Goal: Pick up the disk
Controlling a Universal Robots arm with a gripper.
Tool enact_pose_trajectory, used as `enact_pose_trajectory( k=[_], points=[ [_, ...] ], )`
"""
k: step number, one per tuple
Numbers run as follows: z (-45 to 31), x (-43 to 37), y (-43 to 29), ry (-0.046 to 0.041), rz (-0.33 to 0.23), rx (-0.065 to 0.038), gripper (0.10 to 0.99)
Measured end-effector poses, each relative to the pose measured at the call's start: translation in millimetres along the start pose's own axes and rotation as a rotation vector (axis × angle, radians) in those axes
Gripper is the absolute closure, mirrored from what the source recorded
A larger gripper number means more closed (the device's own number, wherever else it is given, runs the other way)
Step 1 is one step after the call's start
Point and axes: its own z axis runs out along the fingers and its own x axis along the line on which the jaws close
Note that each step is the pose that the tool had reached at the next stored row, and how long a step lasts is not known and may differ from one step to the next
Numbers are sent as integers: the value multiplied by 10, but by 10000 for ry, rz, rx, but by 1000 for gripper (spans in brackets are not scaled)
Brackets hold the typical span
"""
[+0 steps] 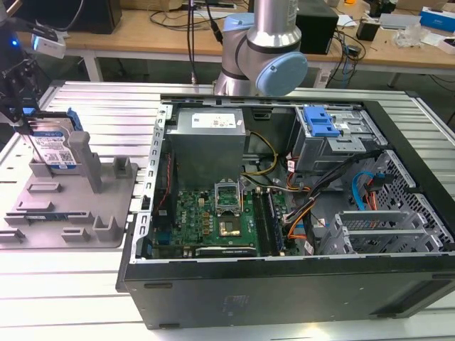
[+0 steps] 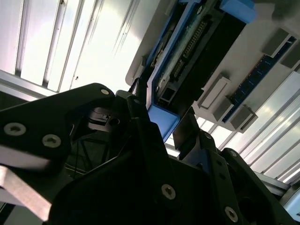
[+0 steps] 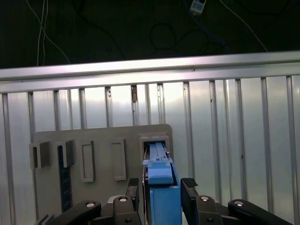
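The disk (image 1: pixel 55 148) stood on edge in a slot of the grey fixture plate (image 1: pixel 78 217), at the exterior view's left, well apart from the open computer case (image 1: pixel 284 291). The slot evidently held it upright so that its top edge was free to grasp. The gripper (image 3: pixel 162 188) pinched that edge, a finger (image 3: pixel 134 187) against each face. The exterior view gave the label and upright pose. The second wrist view showed the blue rail (image 2: pixel 161 119) between the fingers.

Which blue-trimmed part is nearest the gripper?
The silver-grey hard drive with blue side rails, upright on the grey plastic fixture plate, with the gripper at its top edge. The blue plastic bracket sits inside the computer case.
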Motion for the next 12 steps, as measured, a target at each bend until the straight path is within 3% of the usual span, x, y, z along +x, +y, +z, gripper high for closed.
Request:
enact_pose_trajectory(
  k=[12],
  points=[
    [9,0,0,0,0,0,616]
  ],
)
